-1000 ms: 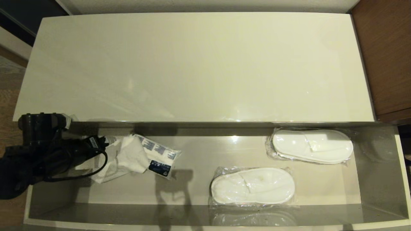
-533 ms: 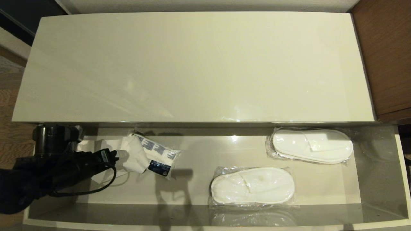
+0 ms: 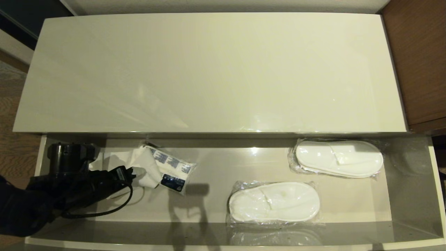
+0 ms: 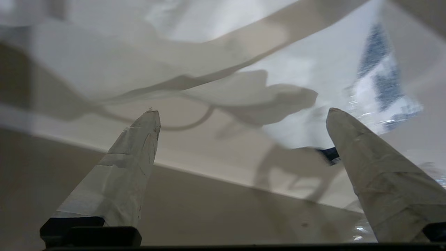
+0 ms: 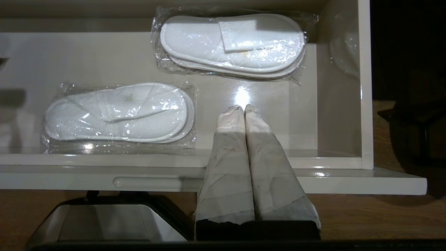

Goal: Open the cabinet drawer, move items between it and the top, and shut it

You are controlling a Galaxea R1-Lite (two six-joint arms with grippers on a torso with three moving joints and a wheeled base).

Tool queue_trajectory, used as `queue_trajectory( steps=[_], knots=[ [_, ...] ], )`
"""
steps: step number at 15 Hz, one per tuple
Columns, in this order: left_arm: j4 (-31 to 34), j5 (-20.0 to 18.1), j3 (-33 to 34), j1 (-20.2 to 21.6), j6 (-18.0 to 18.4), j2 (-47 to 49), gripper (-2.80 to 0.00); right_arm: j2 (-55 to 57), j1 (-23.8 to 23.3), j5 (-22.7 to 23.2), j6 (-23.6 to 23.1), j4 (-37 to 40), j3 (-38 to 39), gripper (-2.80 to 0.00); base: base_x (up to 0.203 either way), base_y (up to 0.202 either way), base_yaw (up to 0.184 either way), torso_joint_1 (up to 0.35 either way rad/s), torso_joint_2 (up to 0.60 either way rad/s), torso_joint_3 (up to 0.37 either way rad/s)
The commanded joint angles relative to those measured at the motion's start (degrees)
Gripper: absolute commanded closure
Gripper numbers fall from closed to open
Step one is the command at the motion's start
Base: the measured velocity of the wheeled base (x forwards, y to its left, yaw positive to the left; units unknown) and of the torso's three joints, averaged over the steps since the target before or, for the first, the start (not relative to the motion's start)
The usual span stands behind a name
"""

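Left arm (image 3: 59,190) moved from over drawer's left wall to inside cabinet drawer (image 3: 411,209), toward its front. Left gripper (image 4: 244,115), fingers spread wide, came closer to flat plastic packet; loose white sheet beside it now just ahead of gripper's tips. Sheet's lower corner, earlier showing under arm, got covered by arm. More of drawer's left wall became visible behind wrist.
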Motion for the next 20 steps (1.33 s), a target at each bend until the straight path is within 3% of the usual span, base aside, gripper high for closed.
queue_trajectory(
  steps=[1,6,9,16,18,20],
  knots=[
    [-0.96,-0.12,0.91,-0.92,-0.13,1.25,-2.8,0.04,0.0,0.03,-0.05,-0.05,0.09,0.0,0.0,0.0,0.0,0.0,0.0,0.0],
    [-1.07,-0.4,1.0,-2.82,-0.64,1.52,-2.8,0.04,0.01,0.03,-0.05,-0.07,0.09,0.0,0.0,0.0,0.0,0.0,0.0,0.0],
    [-1.13,-0.87,-0.15,-4.1,-3.43,2.28,-2.8,0.04,0.01,0.03,-0.05,-0.07,0.09,0.0,0.0,0.0,0.0,0.0,0.0,0.0],
    [-1.46,-0.9,-0.92,-4.42,-3.61,3.55,-2.8,0.04,-0.07,0.03,-0.05,-0.07,0.09,0.0,0.0,0.0,0.0,0.0,0.0,0.0],
    [-4.69,-1.11,-2.25,-4.79,-4.13,7.81,-2.8,0.04,-0.07,0.03,-0.05,-0.07,0.09,0.0,0.0,0.0,0.0,0.0,0.0,0.0],
    [-12.83,-1.64,-2.35,-5.81,-5.03,11.03,-2.8,0.04,0.01,0.03,-0.05,-0.07,0.09,0.0,0.0,0.0,0.0,0.0,0.0,0.0]
  ],
)
